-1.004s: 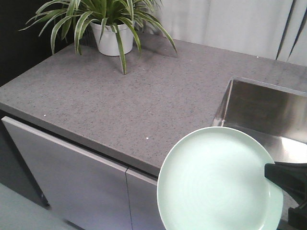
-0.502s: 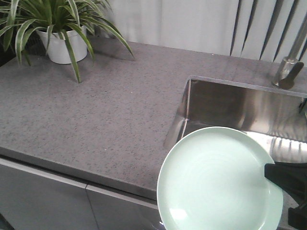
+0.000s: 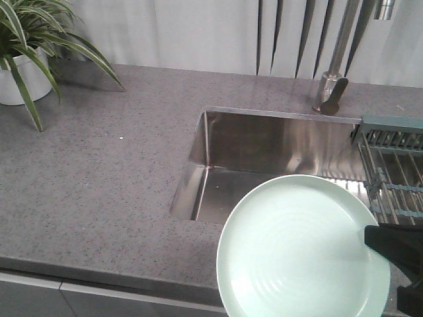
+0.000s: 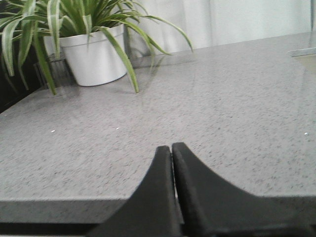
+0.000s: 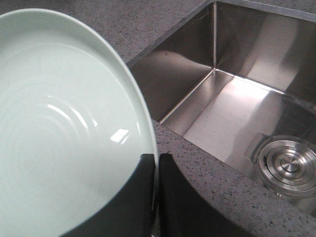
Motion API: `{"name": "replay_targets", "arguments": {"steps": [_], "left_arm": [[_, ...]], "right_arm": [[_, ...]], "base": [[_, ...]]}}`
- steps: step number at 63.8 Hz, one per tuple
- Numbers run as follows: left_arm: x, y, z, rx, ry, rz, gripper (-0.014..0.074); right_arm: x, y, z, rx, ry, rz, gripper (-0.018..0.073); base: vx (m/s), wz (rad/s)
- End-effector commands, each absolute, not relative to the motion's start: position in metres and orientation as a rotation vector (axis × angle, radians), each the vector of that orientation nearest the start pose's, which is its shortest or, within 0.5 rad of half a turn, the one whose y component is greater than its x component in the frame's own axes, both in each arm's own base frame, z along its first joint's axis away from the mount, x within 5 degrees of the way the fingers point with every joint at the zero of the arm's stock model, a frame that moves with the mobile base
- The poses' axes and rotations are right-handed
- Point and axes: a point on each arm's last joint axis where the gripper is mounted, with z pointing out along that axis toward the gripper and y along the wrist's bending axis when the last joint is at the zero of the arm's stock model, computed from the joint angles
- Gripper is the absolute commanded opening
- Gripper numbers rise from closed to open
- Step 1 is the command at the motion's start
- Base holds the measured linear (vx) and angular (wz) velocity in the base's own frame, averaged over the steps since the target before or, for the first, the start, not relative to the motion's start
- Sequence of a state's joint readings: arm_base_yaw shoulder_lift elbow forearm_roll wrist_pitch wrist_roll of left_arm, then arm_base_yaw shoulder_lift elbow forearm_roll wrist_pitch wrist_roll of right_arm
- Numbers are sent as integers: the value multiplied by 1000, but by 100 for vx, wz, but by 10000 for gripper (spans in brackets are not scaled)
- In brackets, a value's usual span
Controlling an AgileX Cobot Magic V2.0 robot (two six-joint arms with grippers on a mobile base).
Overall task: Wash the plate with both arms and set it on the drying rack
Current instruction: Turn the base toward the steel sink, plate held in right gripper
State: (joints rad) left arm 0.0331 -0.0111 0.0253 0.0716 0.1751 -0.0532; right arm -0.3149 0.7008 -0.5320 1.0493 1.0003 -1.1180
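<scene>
While right gripper (image 5: 155, 163) clamps rim (image 5: 149, 140), plate (image 5: 59, 123) face-up

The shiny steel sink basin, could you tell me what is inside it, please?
A round metal drain shows on the steel sink basin's floor. The round pale mint-green plate, pinched by the right gripper, hides its near part in the front view.

Plate (image 3: 301, 247) up front, over the countertop (image 3: 99, 178) front edge, just before the sink (image 3: 264, 155). My right gripper (image 5: 155, 165) sits on its right rim. Sink set into the countertop, drain (image 5: 286, 165) in its floor. Faucet (image 3: 330, 86) behind the sink. Drying rack (image 3: 393, 168) across the sink's right end. Potted plant (image 3: 20, 59) on the countertop, far left, at the back. My left gripper (image 4: 172, 158) low over the countertop, potted plant ahead-left of it.
</scene>
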Motion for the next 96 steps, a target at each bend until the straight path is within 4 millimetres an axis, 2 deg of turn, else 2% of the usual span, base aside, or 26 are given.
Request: {"name": "replay_targets", "arguments": {"steps": [1,96], "left_arm": [[54,2,205,-25,1562,37,-6],[54,2,205,-25,1562,37,-6]], "right_arm": [[124,30,306,-410,1984,553,-1],[124,30,306,-410,1984,553,-1]], "base": [[4,-22],[2,-11]]}}
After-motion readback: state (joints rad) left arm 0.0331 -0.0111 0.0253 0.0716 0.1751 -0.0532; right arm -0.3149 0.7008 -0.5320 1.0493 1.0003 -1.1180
